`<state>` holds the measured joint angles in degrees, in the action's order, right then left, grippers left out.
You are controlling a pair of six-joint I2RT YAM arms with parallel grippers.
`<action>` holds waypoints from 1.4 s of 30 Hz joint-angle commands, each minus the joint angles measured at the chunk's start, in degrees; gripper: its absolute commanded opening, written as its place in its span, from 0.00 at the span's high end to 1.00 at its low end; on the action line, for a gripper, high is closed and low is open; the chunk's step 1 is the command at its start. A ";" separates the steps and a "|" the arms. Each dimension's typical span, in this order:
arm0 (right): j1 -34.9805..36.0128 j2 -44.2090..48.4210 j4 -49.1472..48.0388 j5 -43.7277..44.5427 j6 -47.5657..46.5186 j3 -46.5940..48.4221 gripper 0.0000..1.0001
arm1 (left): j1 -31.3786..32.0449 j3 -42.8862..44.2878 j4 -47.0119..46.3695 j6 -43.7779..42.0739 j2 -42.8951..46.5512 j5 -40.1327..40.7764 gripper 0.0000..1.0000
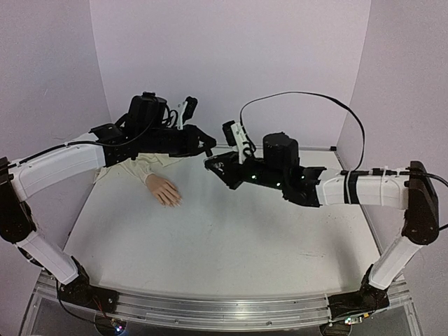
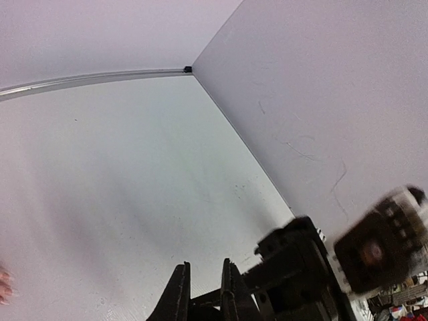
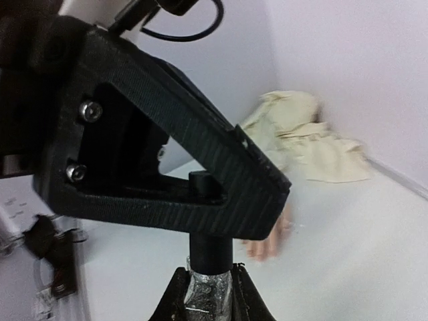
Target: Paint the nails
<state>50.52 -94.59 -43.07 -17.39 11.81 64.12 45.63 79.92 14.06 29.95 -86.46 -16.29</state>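
The pinkish-beige mannequin hand (image 1: 165,190) lies palm down at the table's back left, with its cream sleeve (image 1: 133,166) behind it. Its nails are too small to make out. The hand is a blur in the right wrist view (image 3: 267,244). My right gripper (image 3: 210,271) is shut on a small glittery polish bottle (image 3: 208,297) with a black cap (image 3: 210,247). My left gripper (image 1: 208,145) meets it from the left. The cap's top sits between the left fingers (image 3: 200,154). In the left wrist view the left gripper (image 2: 205,264) stands narrowly parted. Both grippers hover to the right of the hand.
White walls close the table at the back, left and right (image 1: 231,63). A black cable (image 1: 308,96) loops above the right arm. A metal rail (image 1: 210,304) runs along the near edge. The right gripper's body (image 2: 294,264) fills the left wrist view's lower right.
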 commanded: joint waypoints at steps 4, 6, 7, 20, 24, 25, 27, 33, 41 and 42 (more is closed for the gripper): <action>9.88 -0.99 -10.15 52.46 -20.93 3.95 1.00 | 2.10 3.48 2.19 1.72 0.85 7.02 1.00; 9.86 -1.51 -9.11 47.28 -21.10 4.78 1.00 | 2.14 3.53 2.19 1.76 0.93 6.27 1.00; 9.93 -1.23 -8.91 43.21 -21.21 4.56 1.00 | 2.10 3.45 2.19 1.75 1.07 5.67 1.00; -6.23 10.02 1.23 -21.78 -5.77 -1.05 1.00 | 1.92 -1.98 -1.43 -2.85 7.65 -7.40 0.11; -9.39 11.32 1.23 -37.83 -1.50 -0.90 1.00 | 1.90 -1.51 -2.97 -3.11 6.76 -12.90 0.13; -9.65 11.31 1.31 -40.73 -0.58 -0.73 1.00 | 1.92 -0.99 -3.54 -2.95 5.90 -15.05 0.16; -10.06 11.29 1.32 -44.60 1.00 -0.25 1.00 | 2.00 0.17 -5.09 -2.08 4.17 -18.37 0.23; -10.08 12.82 1.23 -43.45 1.55 -1.52 1.00 | 2.74 0.67 -10.83 -0.90 3.05 -22.19 0.31; -10.07 11.71 1.08 -42.12 1.96 -1.19 1.00 | 4.97 1.55 -12.81 -1.48 1.66 -22.21 0.50; -10.09 11.78 0.95 -41.77 1.94 -1.23 1.00 | 5.07 1.63 -12.83 -1.48 1.64 -21.31 0.54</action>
<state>40.21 -84.64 -38.92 -57.60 12.97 62.11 49.84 78.56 5.69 28.88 -84.55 -37.50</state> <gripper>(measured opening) 0.174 0.510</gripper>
